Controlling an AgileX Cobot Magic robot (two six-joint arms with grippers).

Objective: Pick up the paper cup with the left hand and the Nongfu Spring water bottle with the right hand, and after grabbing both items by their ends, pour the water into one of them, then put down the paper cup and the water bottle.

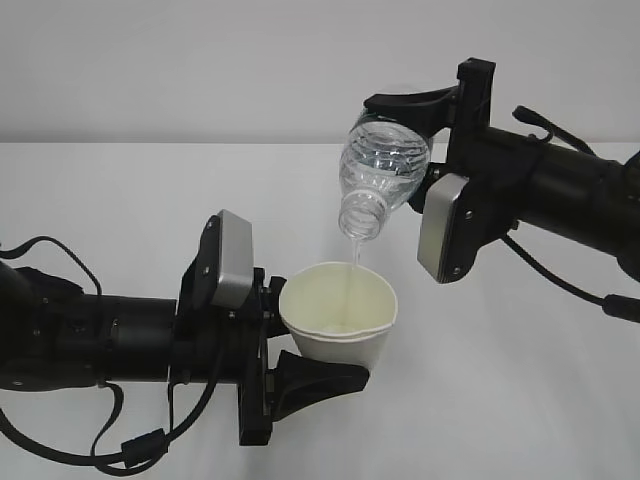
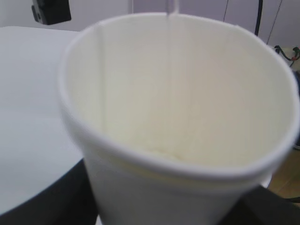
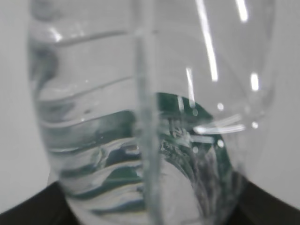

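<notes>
Exterior view: left hand [image 1: 283, 345] low at left of the white table [image 1: 520, 400], fingers clamped on the lower part of the paper cup [image 1: 338, 322], cup held upright, tipped slightly, lifted off the surface. Right hand [image 1: 432, 138] higher at right, fingers clamped around the base end of the water bottle [image 1: 382, 170], bottle tipped neck-down, open mouth just above the cup's far rim. Thin stream of water [image 1: 353, 262] falling from mouth into cup; small pool visible at the cup's bottom.

Left wrist view: cup [image 2: 178, 122] filling the frame, cream inside, seam at left, stream [image 2: 172, 9] entering at top rim.

Right wrist view: bottle [image 3: 150, 112] close and blurred, ribbed wall, green label [image 3: 187, 122] seen through clear liquid, dark fingertips [image 3: 28, 211] at both lower corners
</notes>
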